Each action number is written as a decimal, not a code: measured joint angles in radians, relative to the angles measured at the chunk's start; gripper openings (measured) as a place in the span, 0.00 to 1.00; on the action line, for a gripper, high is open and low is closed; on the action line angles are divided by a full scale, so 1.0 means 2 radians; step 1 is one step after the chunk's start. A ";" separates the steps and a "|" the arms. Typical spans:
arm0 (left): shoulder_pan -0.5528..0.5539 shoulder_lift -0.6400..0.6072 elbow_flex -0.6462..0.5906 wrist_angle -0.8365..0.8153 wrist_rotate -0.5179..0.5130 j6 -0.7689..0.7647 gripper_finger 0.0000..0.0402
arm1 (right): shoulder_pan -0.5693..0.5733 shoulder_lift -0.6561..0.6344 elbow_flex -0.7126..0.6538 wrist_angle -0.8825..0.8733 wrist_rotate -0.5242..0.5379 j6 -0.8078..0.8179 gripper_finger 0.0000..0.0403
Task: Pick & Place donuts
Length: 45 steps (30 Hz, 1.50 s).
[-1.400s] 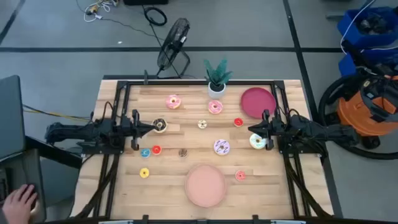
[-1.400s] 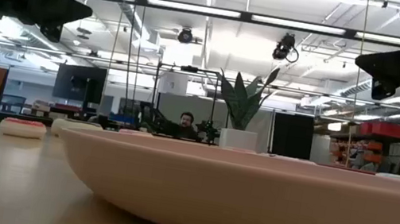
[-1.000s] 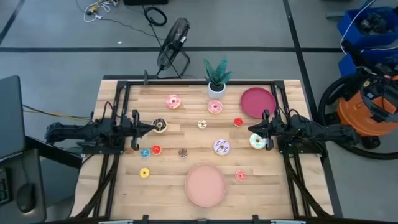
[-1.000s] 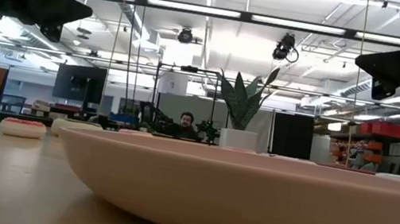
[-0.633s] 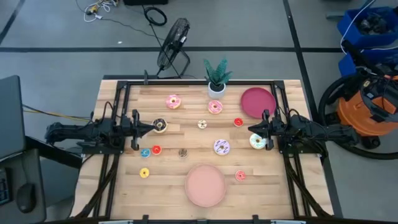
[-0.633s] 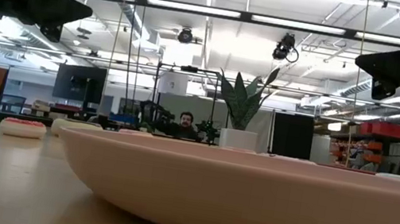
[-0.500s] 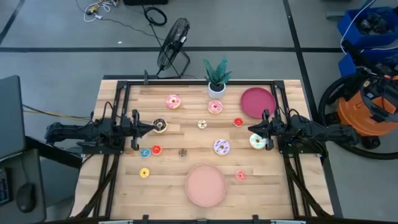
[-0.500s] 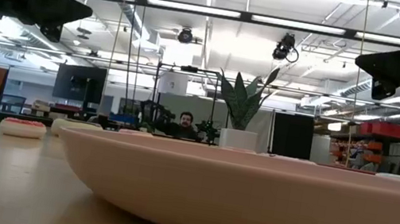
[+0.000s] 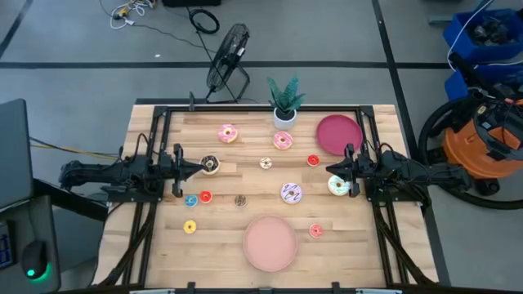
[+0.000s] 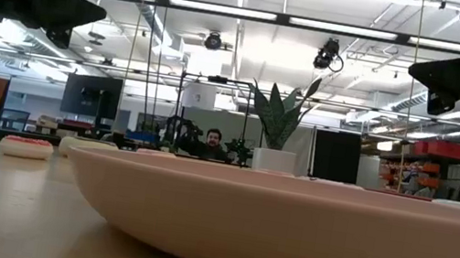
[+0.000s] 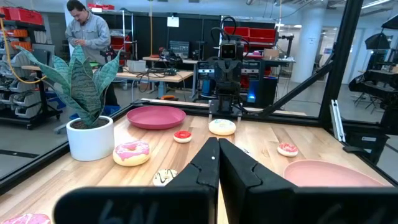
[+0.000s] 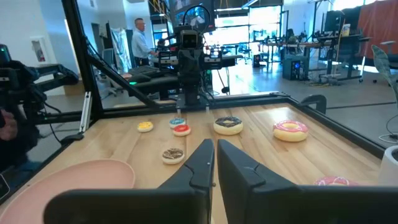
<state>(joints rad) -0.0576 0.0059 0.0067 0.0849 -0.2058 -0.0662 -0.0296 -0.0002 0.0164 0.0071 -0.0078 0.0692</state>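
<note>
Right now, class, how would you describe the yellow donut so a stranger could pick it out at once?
Start at the big pale pink plate at the table's near edge. Look towards the left arm's side: the yellow donut lies alone there, the only yellow ring, nearer that edge than the blue and red ones.

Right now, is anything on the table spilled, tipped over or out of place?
Nothing stands out. The donuts lie flat and scattered on the table, the potted plant stands upright, and both plates, pink plate and dark red plate, sit empty.

donuts (image 9: 291,193) scattered on table (image 9: 221,253) between plates (image 9: 270,243)
</note>
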 joint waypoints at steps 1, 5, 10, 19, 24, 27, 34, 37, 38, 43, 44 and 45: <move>0.000 0.000 0.000 0.000 0.000 0.000 0.03 | 0.000 0.000 0.000 0.000 0.000 0.000 0.08; 0.000 0.000 0.000 0.000 0.000 0.000 0.03 | 0.000 0.000 0.000 0.000 0.000 0.000 0.08; 0.000 0.000 0.000 0.000 0.000 0.000 0.03 | 0.000 0.000 0.000 0.000 0.000 0.000 0.08; 0.000 0.000 0.000 0.000 0.000 0.000 0.03 | 0.000 0.000 0.000 0.010 0.015 -0.051 0.08; 0.000 0.000 0.000 0.002 0.000 0.000 0.03 | 0.000 0.000 0.000 0.032 0.034 0.026 0.08; 0.000 0.000 0.000 0.007 0.000 0.000 0.03 | 0.000 0.000 0.000 0.042 0.041 0.018 0.08; 0.000 0.000 0.000 0.012 0.000 0.000 0.03 | 0.000 0.049 0.000 0.047 0.105 0.022 0.12; 0.000 0.000 0.000 0.012 0.000 0.000 0.03 | 0.000 0.093 0.000 0.042 0.116 0.044 0.20; 0.000 0.000 0.000 0.012 0.000 0.000 0.03 | 0.000 0.109 0.000 0.039 0.121 0.048 0.23; 0.000 0.000 0.000 0.012 0.000 0.002 0.03 | 0.000 0.181 0.000 0.029 0.154 0.067 0.47; 0.000 0.000 0.000 0.015 -0.003 0.005 0.03 | 0.000 0.194 0.000 0.025 0.161 0.067 0.52; 0.000 0.000 0.000 0.019 -0.007 0.009 0.03 | 0.000 0.204 0.000 0.024 0.167 0.067 0.58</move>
<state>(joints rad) -0.0574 0.0063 0.0071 0.1234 -0.2188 -0.0472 -0.0292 0.4079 0.0166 0.0543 0.3267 0.2025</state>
